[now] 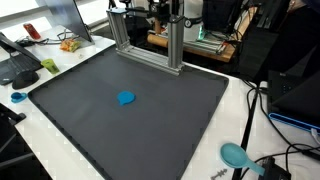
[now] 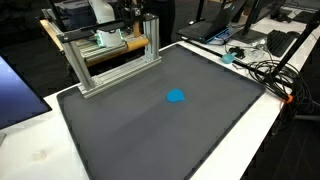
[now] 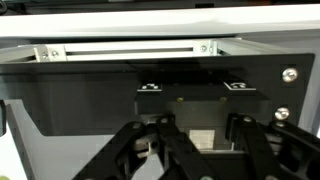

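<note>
My gripper (image 3: 198,140) shows in the wrist view as two black finger linkages set apart, with a dark object between them. It faces a black plate (image 3: 80,95) and a silver aluminium rail (image 3: 125,48). In both exterior views the arm (image 1: 165,10) (image 2: 105,12) is at the back, behind a silver aluminium frame (image 1: 150,45) (image 2: 115,60). A small blue object (image 1: 127,98) (image 2: 176,97) lies near the middle of the dark mat (image 1: 120,135) (image 2: 150,135), far from the gripper.
The mat lies on a white table. A teal scoop-like item (image 1: 235,154) (image 2: 228,58) and cables lie off one mat edge. A laptop (image 1: 20,55), snacks (image 1: 68,44) and a small blue item (image 1: 17,97) lie off another edge.
</note>
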### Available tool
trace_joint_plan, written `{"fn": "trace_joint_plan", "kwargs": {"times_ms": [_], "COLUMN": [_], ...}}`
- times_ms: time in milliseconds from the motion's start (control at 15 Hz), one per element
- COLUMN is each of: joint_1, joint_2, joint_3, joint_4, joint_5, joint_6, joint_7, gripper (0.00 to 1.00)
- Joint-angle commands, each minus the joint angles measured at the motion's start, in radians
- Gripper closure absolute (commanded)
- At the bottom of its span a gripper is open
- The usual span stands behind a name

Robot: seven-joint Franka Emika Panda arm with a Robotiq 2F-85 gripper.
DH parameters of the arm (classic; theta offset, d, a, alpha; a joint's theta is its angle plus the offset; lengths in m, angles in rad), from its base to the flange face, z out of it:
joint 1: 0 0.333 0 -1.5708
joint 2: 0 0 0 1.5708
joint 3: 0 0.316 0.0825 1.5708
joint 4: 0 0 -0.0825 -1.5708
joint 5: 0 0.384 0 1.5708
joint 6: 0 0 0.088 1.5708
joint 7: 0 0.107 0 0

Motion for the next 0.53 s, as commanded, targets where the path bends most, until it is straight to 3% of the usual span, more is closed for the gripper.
{"fn": "trace_joint_plan", "kwargs": {"times_ms": [0, 133, 200, 267, 467], "joint_1": [0.019, 0.023, 0.019, 0.021, 0.013], "joint_2": [-0.054, -0.052, -0.047, -0.049, -0.051], "joint_3": [-0.007, -0.011, -0.009, -0.012, -0.003], "joint_4": [-0.035, -0.03, -0.026, -0.024, -0.021], "joint_5": [0.009, 0.01, 0.007, 0.009, 0.003], "joint_6": [-0.044, -0.055, -0.046, -0.044, -0.045], "joint_7": [-0.057, -0.087, -0.086, -0.097, -0.073], "gripper": [0.78, 0.78, 0.28, 0.27, 0.09]}}
